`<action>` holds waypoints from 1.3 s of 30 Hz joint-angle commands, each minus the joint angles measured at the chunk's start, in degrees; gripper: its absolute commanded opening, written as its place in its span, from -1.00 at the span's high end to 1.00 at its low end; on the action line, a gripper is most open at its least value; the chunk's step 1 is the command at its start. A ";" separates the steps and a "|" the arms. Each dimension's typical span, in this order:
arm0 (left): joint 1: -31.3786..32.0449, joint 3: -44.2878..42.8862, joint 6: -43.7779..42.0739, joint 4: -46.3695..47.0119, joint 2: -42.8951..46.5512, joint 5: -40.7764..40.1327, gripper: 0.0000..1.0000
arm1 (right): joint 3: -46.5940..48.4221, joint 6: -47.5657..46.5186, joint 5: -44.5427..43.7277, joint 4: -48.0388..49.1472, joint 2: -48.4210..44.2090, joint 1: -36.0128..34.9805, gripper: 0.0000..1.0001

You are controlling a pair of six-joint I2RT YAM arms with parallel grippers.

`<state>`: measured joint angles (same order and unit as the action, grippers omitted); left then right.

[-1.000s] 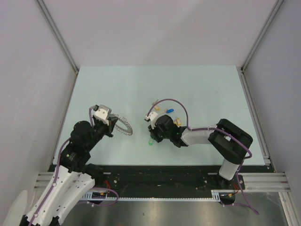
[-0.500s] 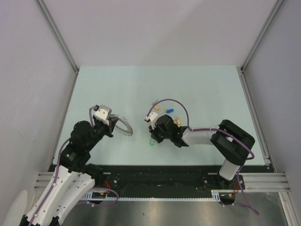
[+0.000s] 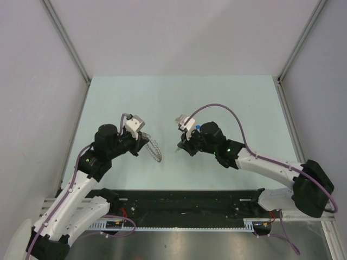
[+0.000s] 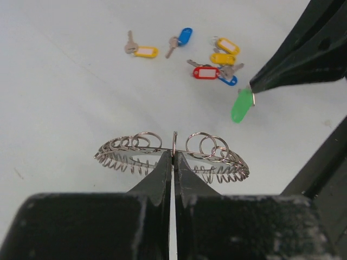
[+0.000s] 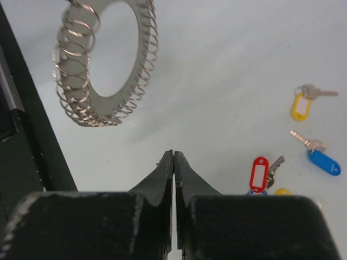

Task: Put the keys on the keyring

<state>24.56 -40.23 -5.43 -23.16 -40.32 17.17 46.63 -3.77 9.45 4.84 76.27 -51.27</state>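
Jaws of our left gripper [image 4: 173, 154] press together on the flat rim of the keyring [image 4: 219, 162], which we hold clear of the counter [image 3: 238, 103], left of its middle. Our right gripper [image 5: 173, 155] is closed on the green-tagged key [image 4: 242, 105], just to the right of the ring. The other keys [image 4: 205, 71], tagged red, blue and yellow, lie loose near the counter's middle.

A pale mint-green counter [image 3: 179, 97] fills the middle, matte and evenly lit, with only soft shadows. Plain light-grey walls [image 3: 179, 32] close it in at the back and both sides, met by slanting aluminium posts [image 3: 66, 42]. A black strip [image 3: 190, 199] and a brushed metal plate [image 3: 206, 246] border the near edge.
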 commanded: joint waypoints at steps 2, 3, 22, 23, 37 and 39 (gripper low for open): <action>-0.12 -9.16 -3.88 -1.00 -3.97 10.86 0.99 | 1.62 -2.29 6.89 -3.87 -9.72 2.75 1.00; -0.04 -10.12 -4.41 -1.53 -4.76 11.65 0.99 | 1.62 -2.38 7.59 -4.31 -12.17 3.10 1.00; 9.72 -22.80 -18.91 -11.82 -19.63 18.33 0.99 | 1.53 -9.24 14.37 -7.39 -22.13 4.24 1.00; 10.33 -22.27 -19.70 -11.65 -19.45 18.43 0.99 | 1.53 -9.24 14.10 -7.30 -21.78 4.24 1.00; 15.52 -14.79 -22.78 -9.19 -19.80 21.85 0.99 | -2.24 -13.28 23.50 -5.46 -22.13 4.16 1.00; 15.87 -14.44 -22.78 -9.10 -20.24 22.38 1.00 | -2.60 -13.46 24.81 -5.37 -22.13 4.16 1.00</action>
<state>39.53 -55.13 -25.65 -34.81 -60.29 34.85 45.01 -15.68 30.17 -2.42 55.05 -46.92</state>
